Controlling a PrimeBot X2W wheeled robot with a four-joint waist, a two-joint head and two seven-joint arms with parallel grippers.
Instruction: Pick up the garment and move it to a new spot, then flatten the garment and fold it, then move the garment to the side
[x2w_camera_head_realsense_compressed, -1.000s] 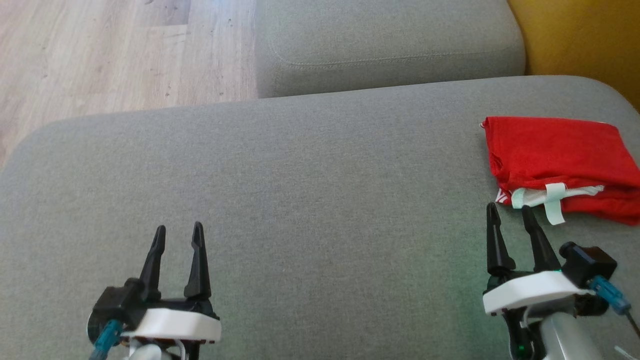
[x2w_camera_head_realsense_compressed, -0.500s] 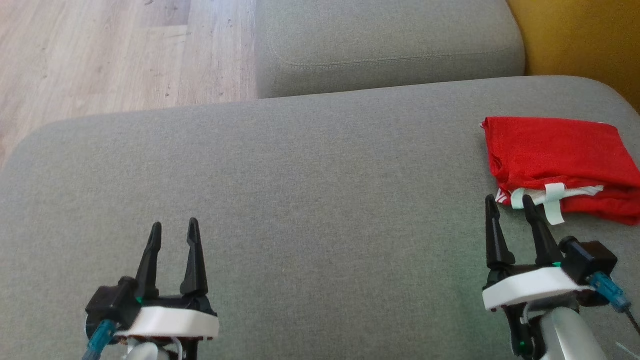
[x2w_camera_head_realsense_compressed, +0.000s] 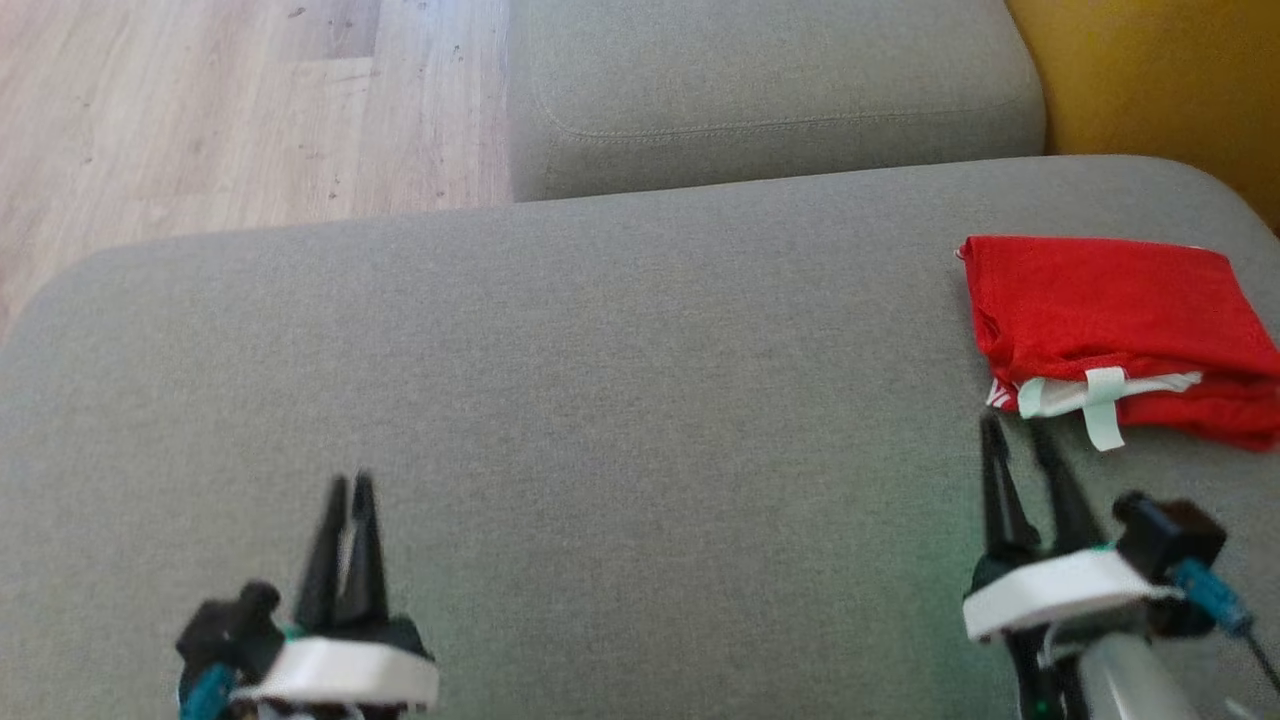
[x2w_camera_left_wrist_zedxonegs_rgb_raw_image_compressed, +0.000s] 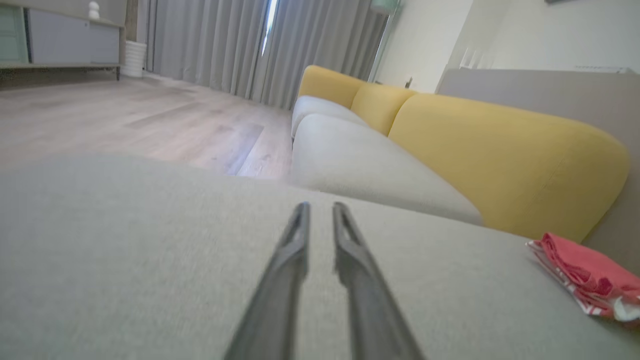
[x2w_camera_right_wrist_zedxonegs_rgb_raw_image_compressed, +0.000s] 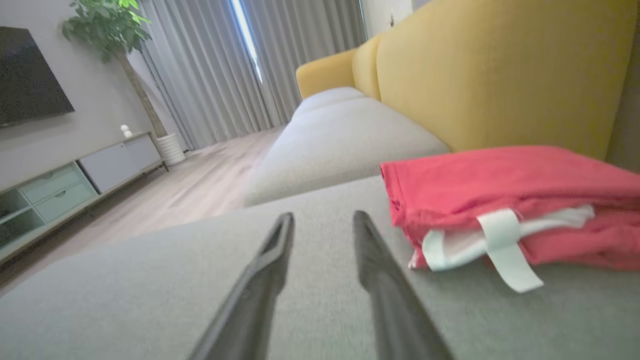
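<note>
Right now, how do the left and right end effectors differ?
Gap: the left end effector has its fingers nearly together; the right end effector holds them wider apart.
Position: the right end effector points at the near edge of the folded red garment, tips close to it; the left end effector sits far off over bare grey cushion.
Shared: both empty, low over the cushion.

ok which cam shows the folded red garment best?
Right wrist view: the garment is close and large, fold layers and white strap clear. Head view has it from above, cut by the right edge. Left wrist view catches a small slice at the far right.
</note>
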